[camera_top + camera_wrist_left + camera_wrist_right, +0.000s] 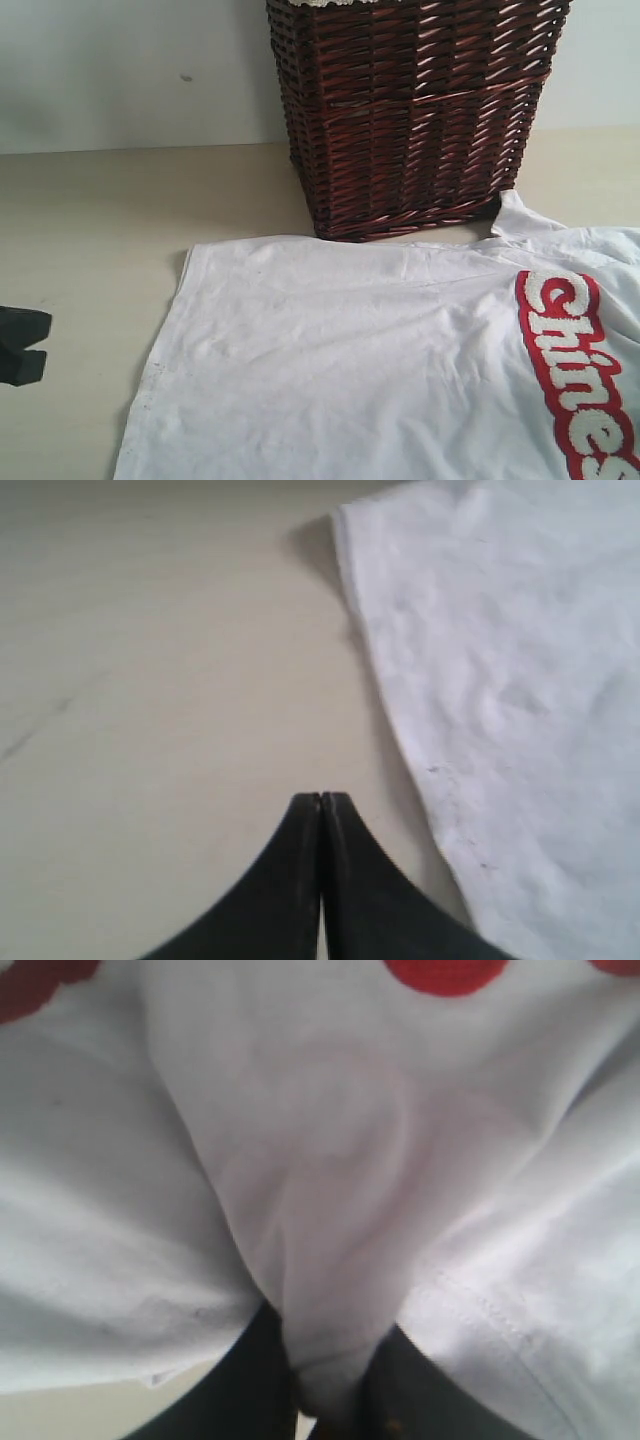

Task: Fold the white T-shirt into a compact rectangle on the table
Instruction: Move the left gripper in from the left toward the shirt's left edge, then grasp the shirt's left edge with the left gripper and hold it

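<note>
The left gripper (320,800) has its jaws pressed together on nothing, hovering over bare table (90,220). The hem edge of the white T-shirt (380,350) runs just beside the jaws on one side, apart from them and not touching. That looks like an approach to the shirt's edge, with the jaws still clear of the cloth so nothing gets dragged. The right gripper (330,1400) does the work: its jaws are clamped on a pinched ridge of the white fabric, which bulges up and away from the tips in a taut fold. A stitched hem lies close on one side of the jaws, and patches of the red lettering (580,380) sit well beyond the tips. The view is so close that which part of the shirt is caught is hard to say; it may be a spot near a sleeve or side seam. The hold probably serves to lift one side so it can be carried across the body. Most of the shirt lies flat and spread on the table, print up, not yet a compact rectangle. The dark wicker basket (410,110) stands hard against the far edge of the shirt, with a corner of cloth touching its foot, so any fold toward that side has little room.
</note>
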